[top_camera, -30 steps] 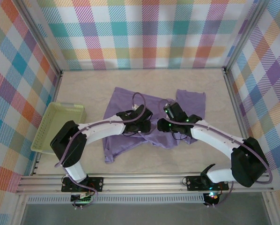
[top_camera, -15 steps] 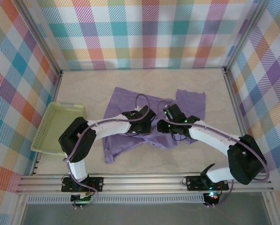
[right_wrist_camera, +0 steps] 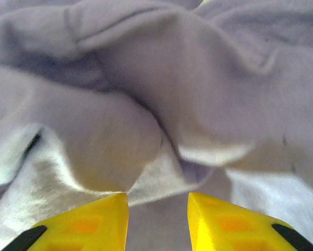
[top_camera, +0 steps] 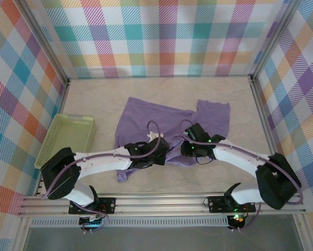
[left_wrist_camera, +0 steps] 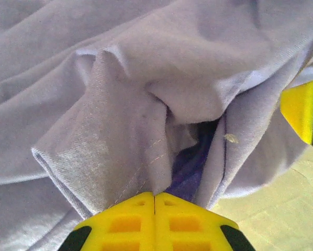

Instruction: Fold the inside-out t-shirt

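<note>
Top view: your left claw [top_camera: 159, 156] has drawn back toward the worktop's [top_camera: 93, 97] near edge, with the inside-out t-shirt [top_camera: 146, 117] bunched mid-worktop beside your right claw [top_camera: 187, 149]; left wrist: pinched shut on a shirt fold; right wrist: narrowly parted over bunched cloth.

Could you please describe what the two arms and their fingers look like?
The left arm and the right arm have white links with black joints, and each trails a thin purple cable. Small green lights glow by the right wrist. The fingers are bright yellow plastic with recessed pockets and black bases.
</note>
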